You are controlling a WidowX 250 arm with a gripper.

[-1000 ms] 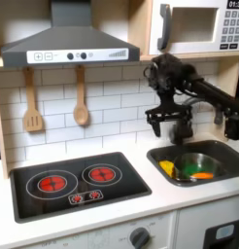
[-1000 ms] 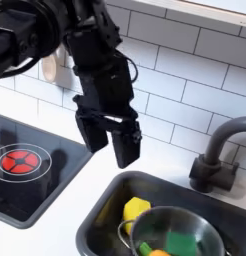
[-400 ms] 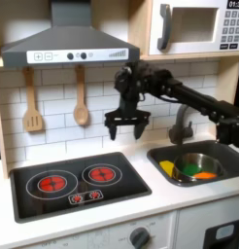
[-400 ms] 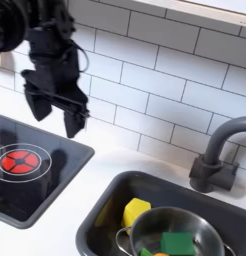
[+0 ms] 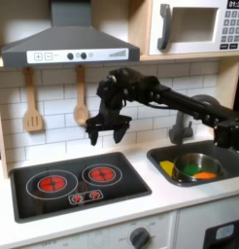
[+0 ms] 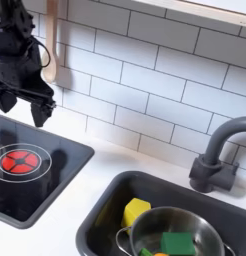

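Note:
My gripper (image 5: 109,132) hangs open in the air with nothing between its fingers, above the back of the black stove top (image 5: 53,197) and over its right red burner (image 5: 100,173). In the second exterior view the gripper (image 6: 19,103) is at the far left, above a red burner (image 6: 17,160). A wooden spoon (image 5: 81,105) hangs on the tiled wall just behind it and to the first exterior view's left. The black arm stretches back to the first exterior view's right, over the sink (image 5: 221,151).
The sink (image 6: 107,190) holds a metal pot (image 6: 202,227) with a green piece (image 6: 177,243) inside and a yellow object (image 6: 136,211) beside it. A dark faucet (image 6: 217,155) stands behind. A wooden spatula (image 5: 32,105), range hood (image 5: 68,44) and microwave (image 5: 194,27) sit higher up.
The arm has swung from above the sink to the first exterior view's left, ending over the stove. The gripper stayed open throughout and carries nothing.

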